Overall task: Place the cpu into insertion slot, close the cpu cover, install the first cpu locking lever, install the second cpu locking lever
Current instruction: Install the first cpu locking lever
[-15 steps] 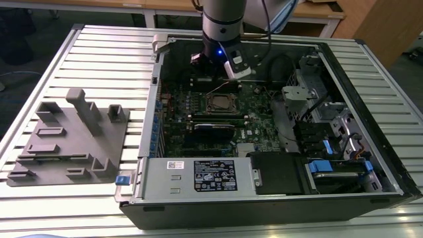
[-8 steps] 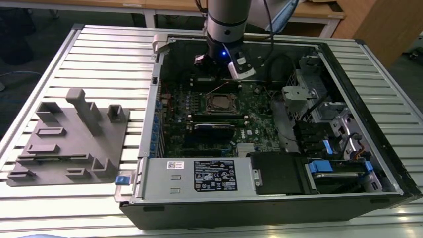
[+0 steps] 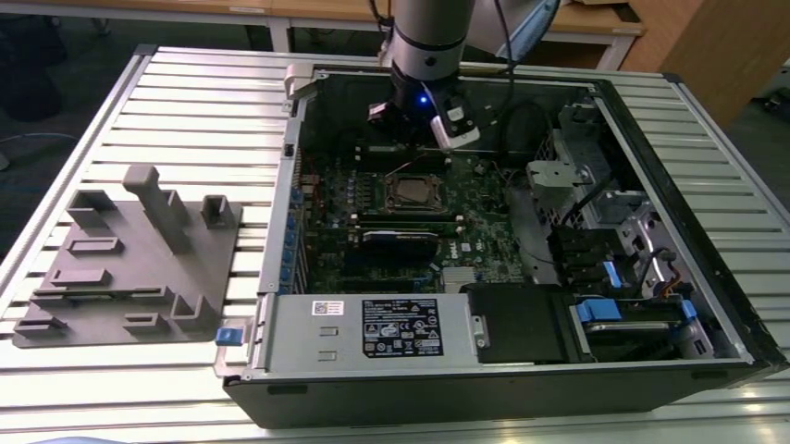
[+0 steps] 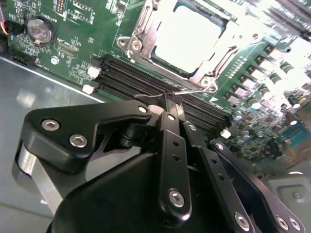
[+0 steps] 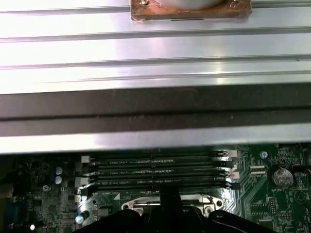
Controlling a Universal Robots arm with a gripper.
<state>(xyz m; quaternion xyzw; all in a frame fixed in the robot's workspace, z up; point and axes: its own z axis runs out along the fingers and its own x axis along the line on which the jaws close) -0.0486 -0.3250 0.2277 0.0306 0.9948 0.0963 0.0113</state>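
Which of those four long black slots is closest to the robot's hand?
The outermost memory slot, farthest from the silver CPU: the hand sits right at its edge, while the other three lie beyond it.

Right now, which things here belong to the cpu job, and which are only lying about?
Job: cpu, cpu cover, locking lever, gripper.
Lying about: grey fixture tray, coin battery, memory slots, power supply.

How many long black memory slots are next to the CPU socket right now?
4. The long narrow black memory slots lie side by side beside the silver-framed CPU socket: nearest it, next, third, and farthest. None appears hidden.
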